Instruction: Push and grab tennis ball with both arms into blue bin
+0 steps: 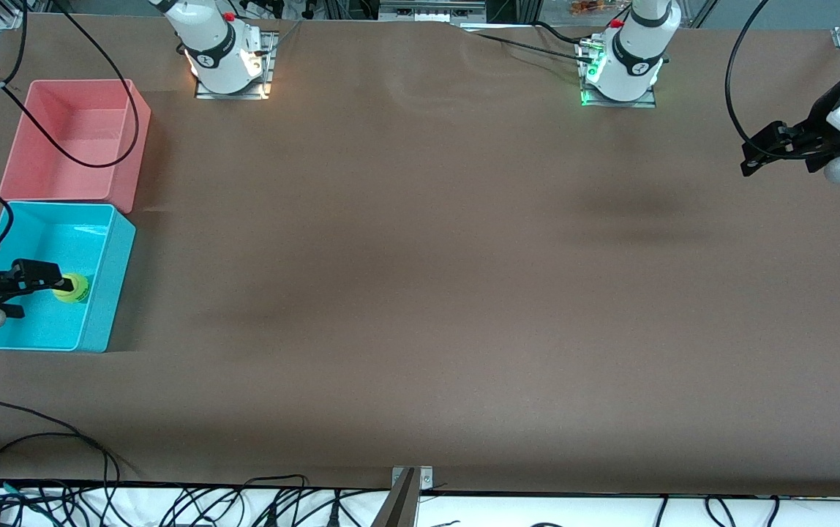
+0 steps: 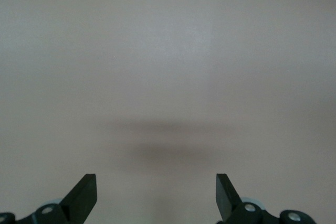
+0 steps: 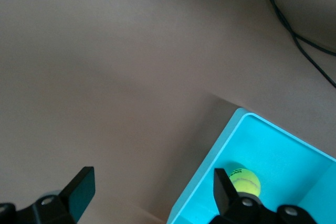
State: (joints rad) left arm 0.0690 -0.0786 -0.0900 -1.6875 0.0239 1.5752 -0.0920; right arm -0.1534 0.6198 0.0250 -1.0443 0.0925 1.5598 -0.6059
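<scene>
Retreat looks like the step in hand: the tennis ball [image 1: 72, 288] lies inside the blue bin [image 1: 109, 293], so the right pincer [image 1: 38, 281], fingers apart and holding nothing above the bin, would best rise straight up, clear of the sloping walls; a sideways brush might tip the light plastic. The left pincer [image 1: 760, 152] waits with fingers spread over bare tabletop [image 1: 420, 293] at the left arm's end. The ball is fuzzy, yellow-green, round and apt to roll; the bin is smooth, glossy cyan, rectangular; the tabletop is matte brown.
</scene>
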